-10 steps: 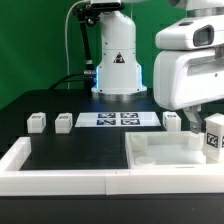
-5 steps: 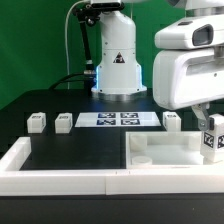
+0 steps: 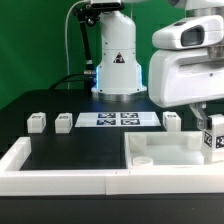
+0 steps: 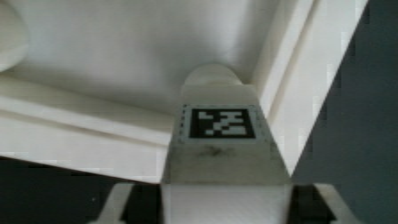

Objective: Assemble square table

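Observation:
My gripper [image 3: 208,126] hangs at the exterior view's right, shut on a white table leg [image 3: 213,142] with a black-and-white tag. That leg stands at the right end of the white square tabletop [image 3: 160,152]. In the wrist view the tagged leg [image 4: 222,125] runs out from between my fingers [image 4: 135,206] over the tabletop [image 4: 107,60], and my gripper [image 4: 222,208] clamps its near end. Three more legs [image 3: 37,122], [image 3: 64,121], [image 3: 172,120] stand in a row further back.
The marker board [image 3: 120,120] lies flat between the loose legs, in front of the robot base [image 3: 117,65]. A long white rim wall [image 3: 60,181] runs along the front and up the left side of the black mat.
The jaws have closed onto the leg at the right. The leg still sits at the same height in the exterior view, and the gripper body has turned slightly.

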### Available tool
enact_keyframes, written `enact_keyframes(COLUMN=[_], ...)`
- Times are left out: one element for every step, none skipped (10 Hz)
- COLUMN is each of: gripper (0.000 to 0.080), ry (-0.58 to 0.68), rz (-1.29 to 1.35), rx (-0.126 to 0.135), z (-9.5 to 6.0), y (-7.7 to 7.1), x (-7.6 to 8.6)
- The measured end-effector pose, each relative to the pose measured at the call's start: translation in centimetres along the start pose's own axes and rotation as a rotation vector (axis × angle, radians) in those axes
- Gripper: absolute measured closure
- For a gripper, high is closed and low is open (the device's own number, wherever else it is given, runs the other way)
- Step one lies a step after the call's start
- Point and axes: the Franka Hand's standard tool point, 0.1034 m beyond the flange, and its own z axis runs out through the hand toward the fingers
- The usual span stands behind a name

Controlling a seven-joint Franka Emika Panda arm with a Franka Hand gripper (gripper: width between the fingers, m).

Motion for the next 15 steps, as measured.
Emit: enact_keyframes(gripper=[0.0507, 0.0507, 0.0506, 0.0506, 0.0506, 0.0506, 0.0506, 0.0506, 0.0506, 0.0506, 0.0506, 0.0506, 0.0506, 0.0506, 0.0431], ry=[0.000, 0.006, 0.014, 0.015, 0.017, 0.017, 0.016, 0.017, 0.018, 0.018, 0.019, 0.020, 0.019, 0.019, 0.018], rz=[0.071, 0.164, 0.282, 0.384, 0.457, 0.581, 0.714, 0.814, 0.915, 1.025, 1.086, 1.164, 1.201, 1.252, 1.251], rx=[0.000, 0.001, 0.002, 0.002, 0.003, 0.004, 0.001, -0.003, -0.006, -0.010, -0.014, -0.015, -0.013, -0.011, -0.010], z=[0.01, 0.05, 0.05, 0.05, 0.06, 0.10, 0.14, 0.16, 0.18, 0.20, 0.20, 0.20, 0.20, 0.20, 0.25], y=[-0.02, -0.13, -0.21, -0.26, -0.28, -0.41, -0.60, -0.66, -0.69, -0.79, -0.87, -0.86, -0.88, -0.85, -0.92], x=[-0.01, 0.02, 0.04, -0.03, -0.02, -0.05, -0.10, -0.14, -0.16, -0.20, -0.23, -0.23, -0.23, -0.23, -0.24])
